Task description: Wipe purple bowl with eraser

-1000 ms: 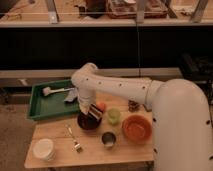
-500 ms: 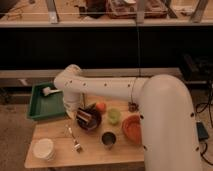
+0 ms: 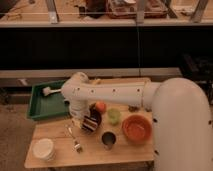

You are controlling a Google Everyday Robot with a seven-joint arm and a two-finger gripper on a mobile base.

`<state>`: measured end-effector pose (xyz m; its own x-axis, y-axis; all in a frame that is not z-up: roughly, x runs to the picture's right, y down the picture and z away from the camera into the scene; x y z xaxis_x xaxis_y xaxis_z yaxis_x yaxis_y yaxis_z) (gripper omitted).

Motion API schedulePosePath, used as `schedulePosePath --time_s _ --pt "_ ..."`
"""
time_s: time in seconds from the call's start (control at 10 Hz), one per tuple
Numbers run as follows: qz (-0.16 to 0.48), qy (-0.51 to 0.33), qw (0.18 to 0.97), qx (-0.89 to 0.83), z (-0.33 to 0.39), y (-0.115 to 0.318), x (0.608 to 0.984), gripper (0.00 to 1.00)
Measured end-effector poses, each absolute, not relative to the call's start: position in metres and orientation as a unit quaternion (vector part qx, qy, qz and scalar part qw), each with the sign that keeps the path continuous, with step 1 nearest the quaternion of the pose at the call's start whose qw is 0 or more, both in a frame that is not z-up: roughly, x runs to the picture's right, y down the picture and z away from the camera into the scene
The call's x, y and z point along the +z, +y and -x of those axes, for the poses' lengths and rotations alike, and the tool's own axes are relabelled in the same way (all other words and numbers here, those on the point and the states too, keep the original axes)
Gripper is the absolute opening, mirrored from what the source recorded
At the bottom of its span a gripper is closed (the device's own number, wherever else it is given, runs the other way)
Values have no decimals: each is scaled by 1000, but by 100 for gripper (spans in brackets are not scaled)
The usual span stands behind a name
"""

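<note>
My arm [image 3: 150, 100], white and bulky, is the biggest thing here; it sweeps in from the right, bends above the left part of the wooden table [image 3: 57, 135] and drops toward the tabletop. At the table's far left corner lies the green tray [image 3: 40, 107], and in it a white-headed brush [image 3: 50, 91] with its handle pointing right, behind my arm. On the right of the table sits the orange bowl [image 3: 136, 128], and at the near left corner the white bowl [image 3: 43, 149]. The purple bowl [image 3: 96, 118], very dark, stands near the middle of the table, just below my wrist. Just right of it is a pale green cup [image 3: 114, 116], and in front, between the purple bowl and the orange bowl, a metal cup [image 3: 108, 139]. A small orange ball [image 3: 100, 106] rests just behind the purple bowl. A fork [image 3: 75, 140] lies on the wood left of the metal cup. My claw [image 3: 85, 122] hangs at the left rim of the purple bowl, clenched on the eraser [image 3: 91, 124], whose striped side faces the camera, tilted, over the bowl.
</note>
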<state>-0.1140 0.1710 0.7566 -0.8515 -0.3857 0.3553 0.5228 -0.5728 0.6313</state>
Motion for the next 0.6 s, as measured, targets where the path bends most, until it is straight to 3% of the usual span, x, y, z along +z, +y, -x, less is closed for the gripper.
schedulePosePath --time_s 0.3,0.6 --pt "111 -365 280 -881 88 166 748 5" --pt "135 -349 318 -871 65 156 767 5"
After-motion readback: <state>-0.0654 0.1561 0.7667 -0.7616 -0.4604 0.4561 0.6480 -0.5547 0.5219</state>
